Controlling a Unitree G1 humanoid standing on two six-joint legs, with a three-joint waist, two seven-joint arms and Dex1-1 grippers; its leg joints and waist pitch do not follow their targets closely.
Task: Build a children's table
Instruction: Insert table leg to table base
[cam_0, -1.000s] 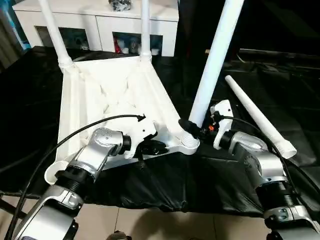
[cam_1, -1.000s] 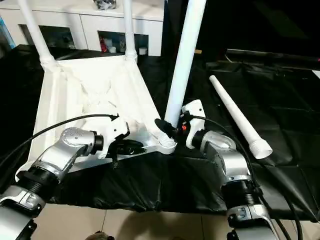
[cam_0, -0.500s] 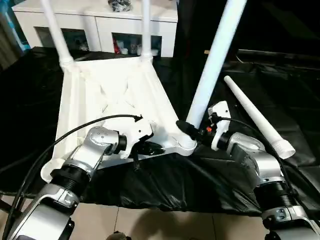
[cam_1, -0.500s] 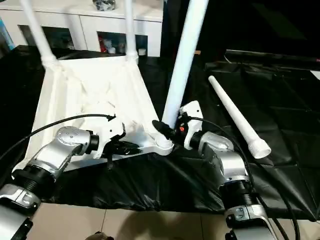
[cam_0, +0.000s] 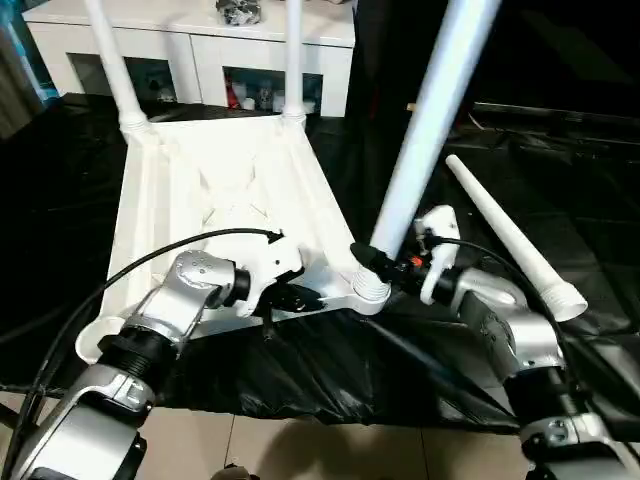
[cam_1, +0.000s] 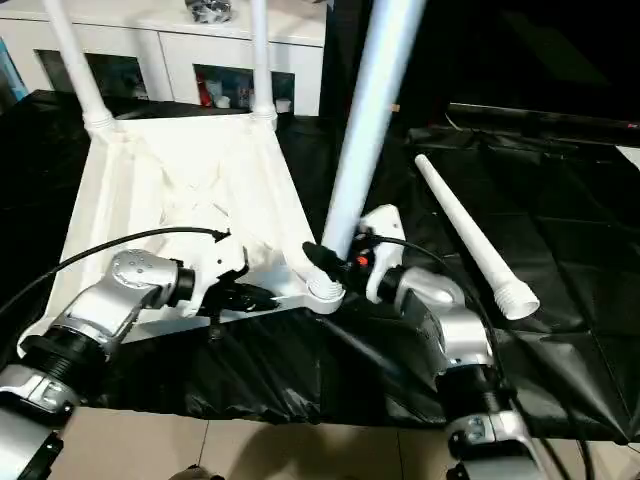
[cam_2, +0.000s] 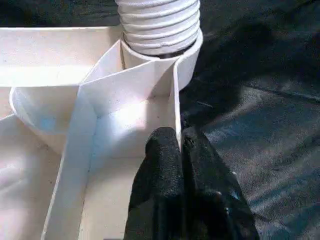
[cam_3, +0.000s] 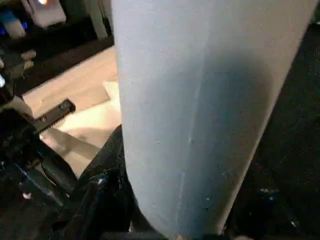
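While the tabletop (cam_0: 225, 205) lies upside down on the black cloth (cam_0: 330, 375) with its ribbed underside facing you, watch the near right corner, because that is where everything turns: the third leg (cam_0: 425, 130) stands in the corner socket (cam_0: 368, 292), its long axis rising steeply and leaning a little away toward the upper right, so it does not look square to the tabletop yet. Your right gripper (cam_0: 372, 262) sits right at the foot of that leg, just above the socket, and the right wrist view has black fingers (cam_3: 102, 200) wrapped close against the tube, so I judge it clamped on the leg. Your left gripper (cam_2: 181, 150) is pinched on the thin rim wall of the tabletop just beside the same socket, one finger on each side of the wall, steadying the piece. Look at the threaded end (cam_2: 159, 25) of the leg: several ridges stand above the socket collar, so I'd say it isn't seated home. The right arm is the one on the leg, and the move ahead, as I read it, calls for straightening the tube over the socket and driving it down or round. Two legs already stand at the far corners, left (cam_0: 115, 65) and right (cam_0: 293, 60). Your fourth leg (cam_0: 510, 240) lies loose on the cloth well to the right, while the near left socket (cam_0: 95, 340) sits empty.
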